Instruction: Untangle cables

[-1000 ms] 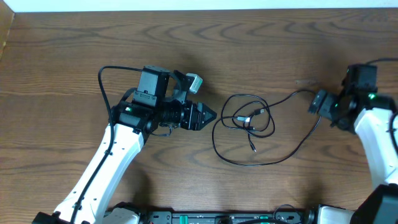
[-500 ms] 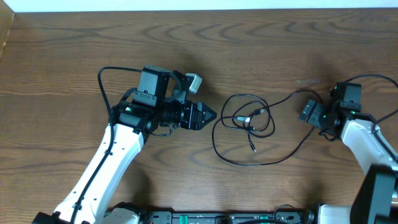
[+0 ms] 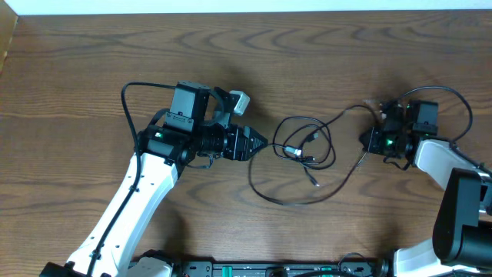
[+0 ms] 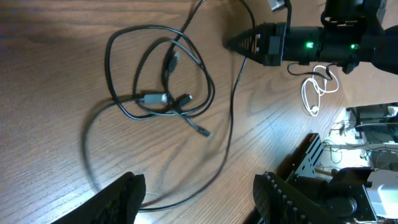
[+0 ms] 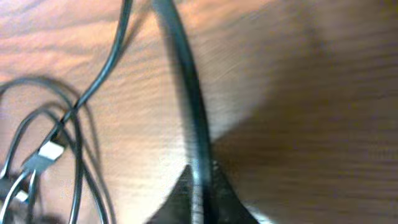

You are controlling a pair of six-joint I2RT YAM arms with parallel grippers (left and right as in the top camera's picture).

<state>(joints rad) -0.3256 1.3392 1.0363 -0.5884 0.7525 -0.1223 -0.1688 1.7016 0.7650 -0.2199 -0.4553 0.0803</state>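
Observation:
The black cable [image 3: 306,144] lies in a loose tangle of loops at mid-table, with small plugs in its middle [image 4: 155,98]. One strand runs right and up to my right gripper [image 3: 368,143], which is shut on that black strand [image 5: 198,155]. A wide lower loop [image 3: 288,201] sweeps across the wood below the tangle. My left gripper [image 3: 260,144] points at the tangle from the left, open, its fingers [image 4: 127,190] apart over the lower loop and holding nothing. A thin white cable [image 4: 316,93] lies in a small coil beside the right arm.
The brown wooden table [image 3: 92,69] spreads to all sides. The left arm's own thick black wire [image 3: 127,104] arcs behind its wrist. A black frame rail [image 3: 269,269] runs along the near edge.
The right gripper has moved left toward the tangle and closed on a black strand. The lower loop has shifted left. The left arm has stayed put.

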